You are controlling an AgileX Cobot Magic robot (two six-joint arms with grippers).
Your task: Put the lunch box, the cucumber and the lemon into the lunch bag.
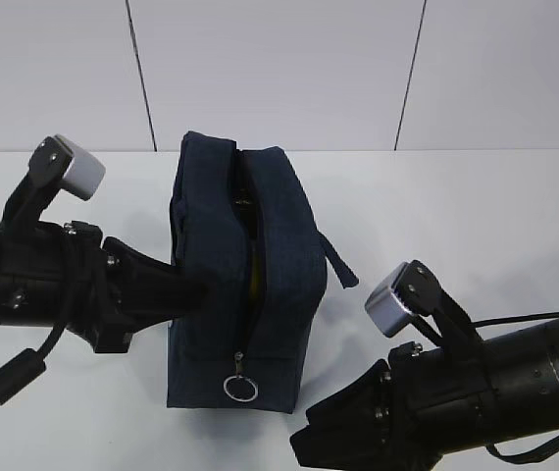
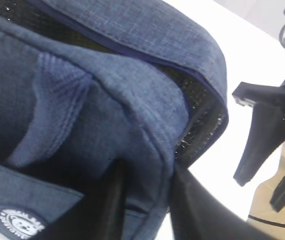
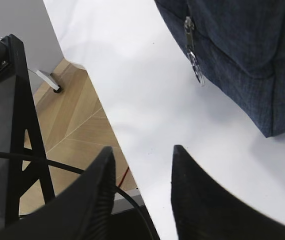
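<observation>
On a white table (image 1: 476,206) against pale panelled walls, lunch bag (image 1: 279,245) stands mid-table, long axis running camera-to-wall, ring pull (image 1: 240,389) at near end. Left gripper (image 2: 147,200) pinches the bag's side fabric. Right gripper (image 3: 140,192) part-open, empty, over table edge. Only wrist views show wood floor (image 3: 77,130).

Probably a lab — bare white table (image 1: 476,196), panelled wall (image 1: 279,69).
</observation>
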